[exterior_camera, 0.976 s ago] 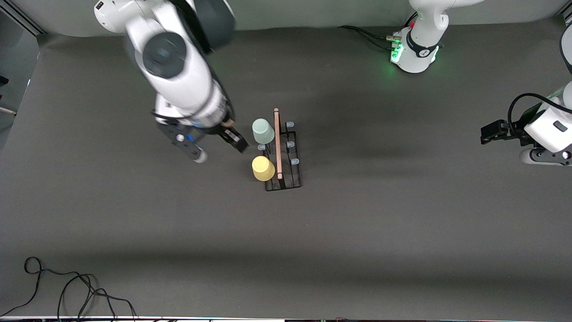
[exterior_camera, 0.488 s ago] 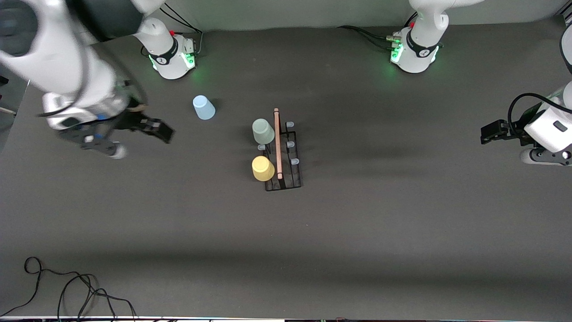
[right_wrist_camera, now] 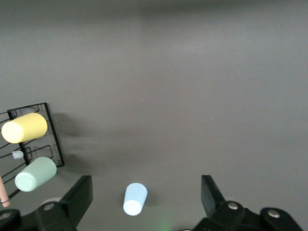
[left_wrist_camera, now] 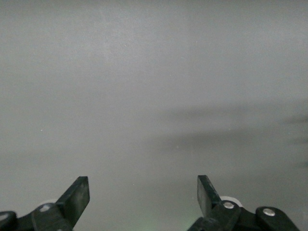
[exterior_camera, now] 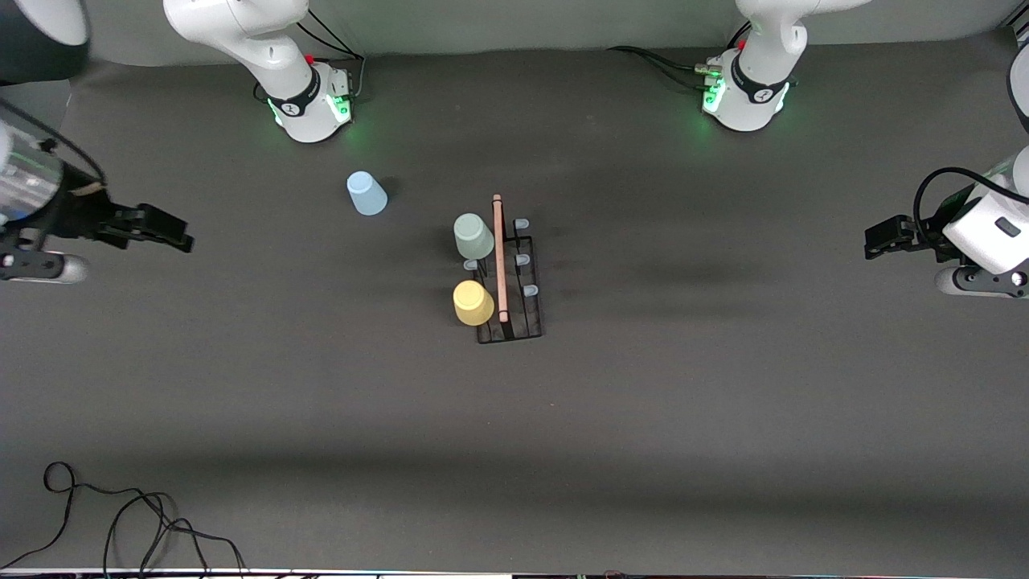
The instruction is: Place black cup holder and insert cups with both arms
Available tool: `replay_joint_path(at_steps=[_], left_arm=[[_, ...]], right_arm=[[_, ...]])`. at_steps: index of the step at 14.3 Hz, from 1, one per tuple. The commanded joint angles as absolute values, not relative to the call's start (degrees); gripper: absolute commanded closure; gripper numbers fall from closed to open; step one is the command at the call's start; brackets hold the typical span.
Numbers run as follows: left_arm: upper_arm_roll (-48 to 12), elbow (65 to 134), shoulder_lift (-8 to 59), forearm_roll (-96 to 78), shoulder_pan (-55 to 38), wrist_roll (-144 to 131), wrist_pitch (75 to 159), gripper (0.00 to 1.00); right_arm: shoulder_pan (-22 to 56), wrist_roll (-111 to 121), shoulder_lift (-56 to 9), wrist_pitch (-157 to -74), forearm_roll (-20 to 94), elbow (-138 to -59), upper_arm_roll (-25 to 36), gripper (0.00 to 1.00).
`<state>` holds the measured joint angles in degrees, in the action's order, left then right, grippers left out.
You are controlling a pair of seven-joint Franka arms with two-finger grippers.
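Cups in yellow plastic and pale green plastic sit on the black wire cup holder; the light blue plastic cup, at its ten o'clock, awaits pickup. Right gripper and left gripper both hang released, empty, over the surface's ends.

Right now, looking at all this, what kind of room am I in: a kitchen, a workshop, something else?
Most likely a robotics lab test bench, not a kitchen. Two robot arms stand on green-lit bases at a table covered with plain dark cloth. It holds only a black cup holder and three plastic cups, and loose cables trail at its edge.
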<state>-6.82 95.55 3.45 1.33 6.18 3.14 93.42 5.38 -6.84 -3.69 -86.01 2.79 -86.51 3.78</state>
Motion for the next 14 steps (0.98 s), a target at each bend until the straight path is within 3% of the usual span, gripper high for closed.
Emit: replay_joint_path(at_steps=[1,14], left_arm=[[-6.9,94.7,3.6,1.9,6.2,3.9,92.4,0.00],[-6.9,94.7,3.5,1.9,6.2,3.9,92.5,0.00]], right_arm=[[-1.1,-1.4,-2.1,-87.4,1.2,-88.4,-0.2,0.00],[-1.2,1.6,-3.0,-87.6,-1.1,-87.2,0.4,0.00]])
